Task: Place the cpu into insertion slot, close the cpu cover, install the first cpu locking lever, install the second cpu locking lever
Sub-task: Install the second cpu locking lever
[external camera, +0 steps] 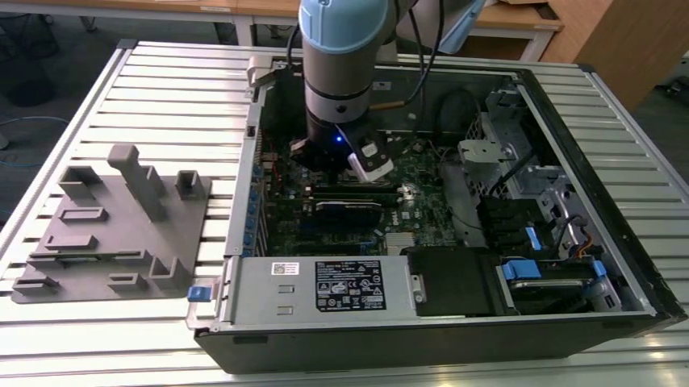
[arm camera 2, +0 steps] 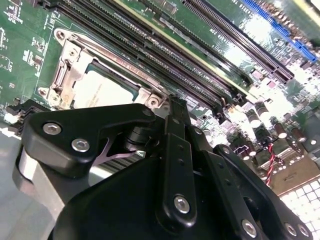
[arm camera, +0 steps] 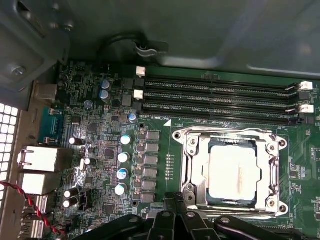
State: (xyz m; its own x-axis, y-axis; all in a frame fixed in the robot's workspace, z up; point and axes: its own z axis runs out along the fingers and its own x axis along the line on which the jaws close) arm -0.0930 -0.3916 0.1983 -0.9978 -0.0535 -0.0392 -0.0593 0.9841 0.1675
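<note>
one cpu (arm camera: 234, 172) under the closed cpu cover (arm camera: 192, 170), hand (arm camera: 175, 200) just beside, pressed together or spread unclear

We found the space above the cpu cover (arm camera: 231, 172) open, with the gripper (arm camera: 175, 200) at its edge. Long memory slots (arm camera: 220, 102) ran just beside it, and upright capacitors (arm camera: 122, 172) stood near. The case's metal walls (external camera: 517, 145) hemmed the motherboard (external camera: 323, 218).

Slatted metal table (external camera: 97, 81): grey moulded fixture tray (external camera: 108, 226) beside open computer case (external camera: 431, 322), both resting directly on slats.
</note>
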